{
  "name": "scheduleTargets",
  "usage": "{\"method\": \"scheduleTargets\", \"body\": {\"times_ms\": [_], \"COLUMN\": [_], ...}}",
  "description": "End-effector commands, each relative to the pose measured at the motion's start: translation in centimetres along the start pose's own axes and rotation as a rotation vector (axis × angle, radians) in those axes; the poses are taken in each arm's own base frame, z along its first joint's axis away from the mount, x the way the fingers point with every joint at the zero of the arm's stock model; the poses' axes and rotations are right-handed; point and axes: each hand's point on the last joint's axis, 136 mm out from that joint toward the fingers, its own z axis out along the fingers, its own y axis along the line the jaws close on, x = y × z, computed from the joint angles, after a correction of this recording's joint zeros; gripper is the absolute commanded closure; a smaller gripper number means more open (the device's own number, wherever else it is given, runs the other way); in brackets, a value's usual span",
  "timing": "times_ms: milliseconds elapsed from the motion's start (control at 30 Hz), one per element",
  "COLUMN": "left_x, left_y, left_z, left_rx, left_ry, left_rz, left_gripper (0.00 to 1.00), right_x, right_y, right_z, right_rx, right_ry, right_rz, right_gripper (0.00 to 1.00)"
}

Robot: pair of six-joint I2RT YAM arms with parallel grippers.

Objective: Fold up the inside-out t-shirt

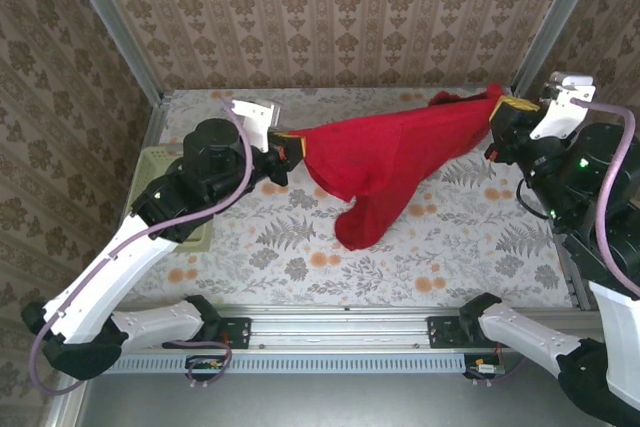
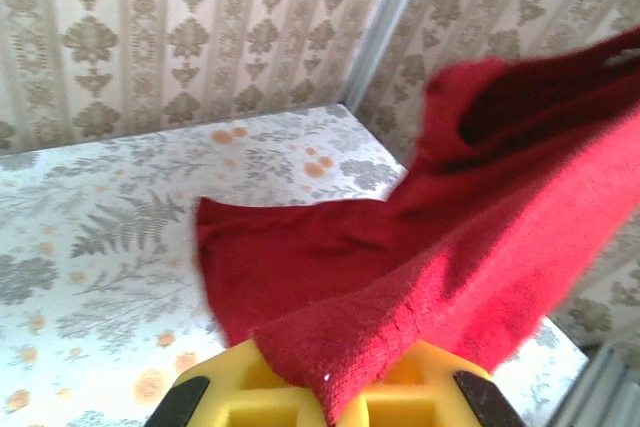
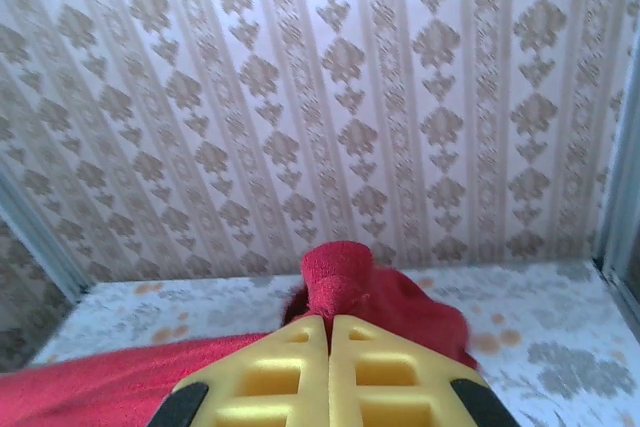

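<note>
You've got the plain soft red t-shirt [image 1: 400,162] strung btwn arms: left gripper [image 1: 292,151] clamped on one end, right gripper [image 1: 503,111] clamped on the other.

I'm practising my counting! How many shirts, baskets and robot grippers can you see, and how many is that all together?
t-shirt, red: 1
basket, pale green: 1
grippers: 2, the left gripper and the right gripper, both shut on the t-shirt
Total: 4
</note>
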Motion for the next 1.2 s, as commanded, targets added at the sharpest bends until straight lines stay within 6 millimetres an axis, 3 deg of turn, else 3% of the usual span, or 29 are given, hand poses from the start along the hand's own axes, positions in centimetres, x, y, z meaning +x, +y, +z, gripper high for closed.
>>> {"method": "scheduleTargets", "body": {"times_ms": [0,167,400,433,533,600,700,767,833,967,1000,1167], "left_x": [1.9,6.7,11.8,12.5,13.4,13.7,14.0,14.4,15.4,17.2,17.8,21.0], "left_y": [6.2,14.3,21.7,22.7,24.2,23.9,22.6,21.3,18.7,15.3,14.8,13.7], "left_z": [-0.3,1.7,5.9,6.3,7.1,7.3,7.2,7.6,9.1,11.6,12.2,13.6], "left_rx": [-0.23,-0.392,-0.508,-0.536,-0.573,-0.569,-0.579,-0.546,-0.466,-0.4,-0.393,-0.363], "left_ry": [0.051,0.212,0.394,0.428,0.486,0.498,0.48,0.462,0.459,0.482,0.486,0.51], "left_rz": [-0.02,-0.194,-0.304,-0.318,-0.327,-0.305,-0.241,-0.239,-0.244,-0.218,-0.216,-0.269], "left_gripper": [1.0,1.0,0.96,0.93,0.64,0.5,0.36,0.33,0.33,0.32,0.31,0.3], "right_x": [3.9,10.9,23.1,24.2,25.3,25.5,27.1,29.1,32.0,37.6,39.3,42.1], "right_y": [1.4,5.7,11.7,12.0,11.4,9.2,4.2,0.8,-2.7,-7.6,-8.4,-7.5], "right_z": [4.1,10.6,19.0,19.7,20.3,20.1,19.1,18.0,16.6,13.8,13.2,12.1], "right_rx": [-0.015,-0.108,-0.193,-0.19,-0.154,-0.089,0.015,0.081,0.156,0.296,0.315,0.229], "right_ry": [0.141,0.297,0.582,0.615,0.67,0.682,0.737,0.786,0.852,0.968,0.988,0.968], "right_rz": [-0.041,-0.023,-0.045,-0.047,-0.093,-0.103,-0.053,-0.005,0.055,0.231,0.288,0.499], "right_gripper": [1.0,1.0,0.98,0.81,0.51,0.36,0.3,0.29,0.29,0.3,0.3,0.3]}}
